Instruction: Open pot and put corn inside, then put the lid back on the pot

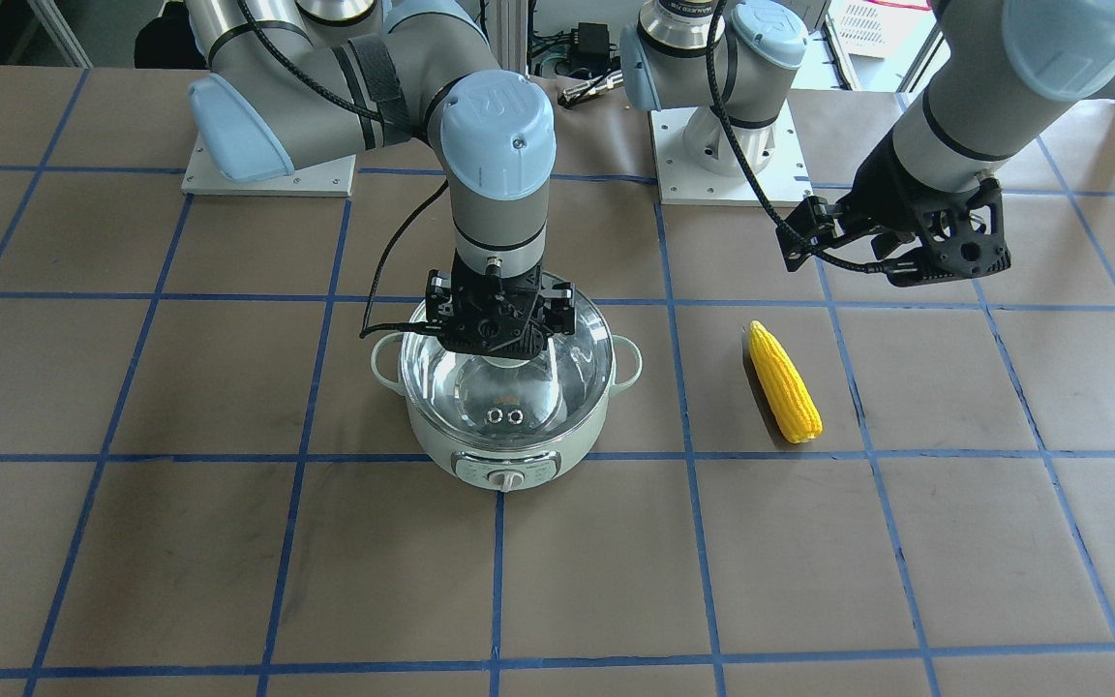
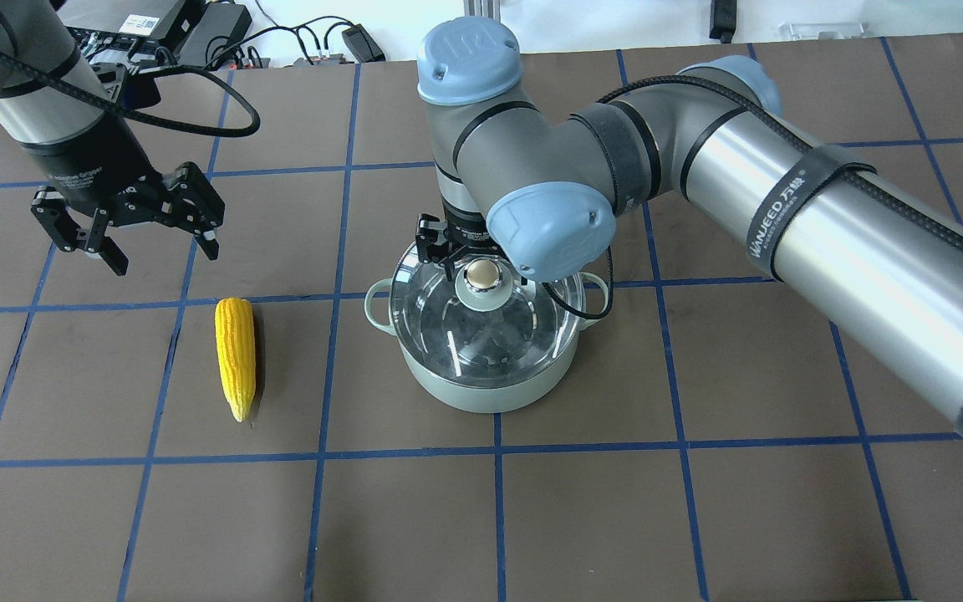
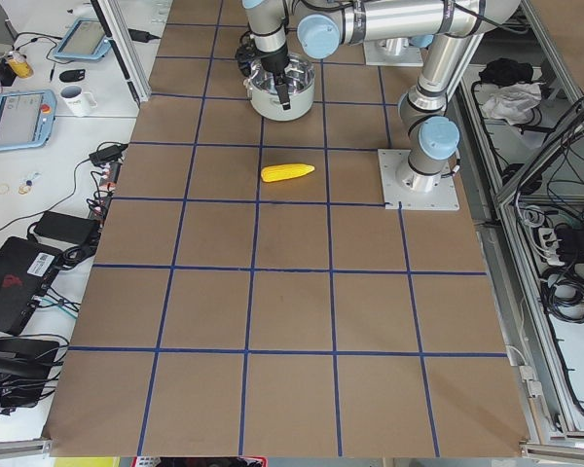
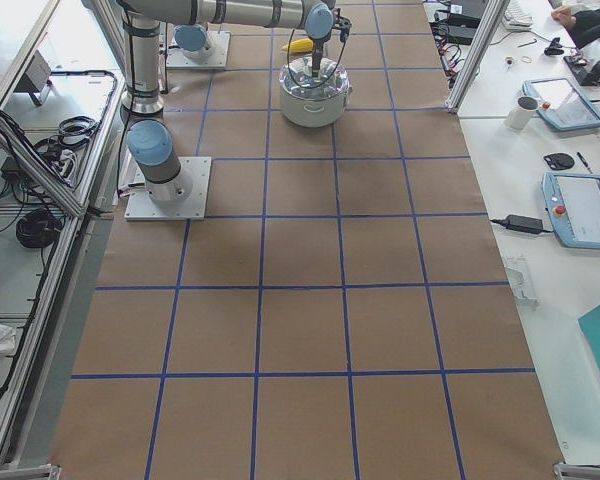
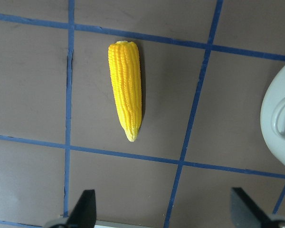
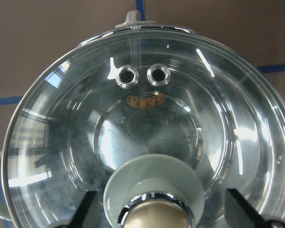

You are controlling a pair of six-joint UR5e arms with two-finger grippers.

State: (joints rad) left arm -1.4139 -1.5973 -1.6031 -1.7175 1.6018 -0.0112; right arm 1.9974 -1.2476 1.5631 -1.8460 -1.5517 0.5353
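Mint-green round pot wears its clear glass lid; my right pincer straddles the beige knob, unclosed. Yellow corn ear lies at the pot's 9 o'clock; my left pincer hangs spread nearby.

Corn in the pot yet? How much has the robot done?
Nothing is finished yet. The lid is on the pot and the corn lies on the table beside it. Right now the right tool sits open around the lid's knob, ready to lift. The left tool hangs open near the corn. Still to do: lift lid, drop corn in, close.
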